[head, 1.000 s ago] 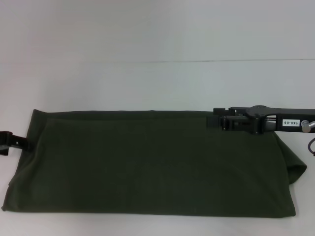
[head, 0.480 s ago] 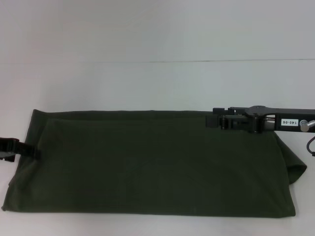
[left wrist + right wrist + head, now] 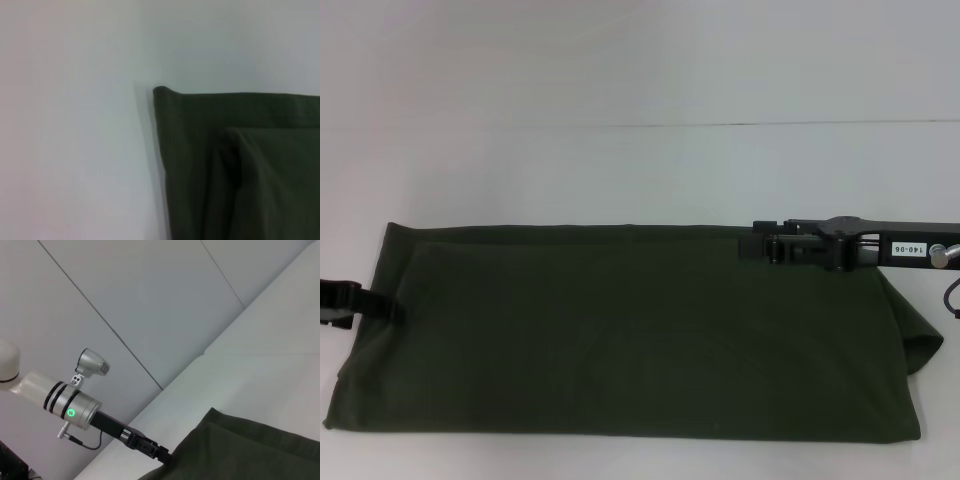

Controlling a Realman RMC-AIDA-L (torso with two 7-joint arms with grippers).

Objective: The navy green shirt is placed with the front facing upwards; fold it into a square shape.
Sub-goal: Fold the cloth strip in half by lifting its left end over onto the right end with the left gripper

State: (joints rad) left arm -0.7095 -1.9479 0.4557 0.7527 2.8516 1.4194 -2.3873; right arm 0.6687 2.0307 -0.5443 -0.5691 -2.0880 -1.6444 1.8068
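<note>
- The navy green shirt (image 3: 630,335) lies as a wide folded band on the bench (image 3: 620,170).
- Our left pincer (image 3: 390,312) and right pincer (image 3: 750,247) sit at its opposite ends, likely for the crosswise fold; we cannot tell their opening.

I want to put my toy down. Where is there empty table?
Bare table lies beyond the shirt's far edge, full width. The near half is crowded: shirt across it, left pincer and right pincer at its ends.

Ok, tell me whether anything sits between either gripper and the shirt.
Nothing visible does. The left gripper is at the navy green shirt at its left edge, the right gripper over its far right part. Only bare white table surrounds the cloth.
</note>
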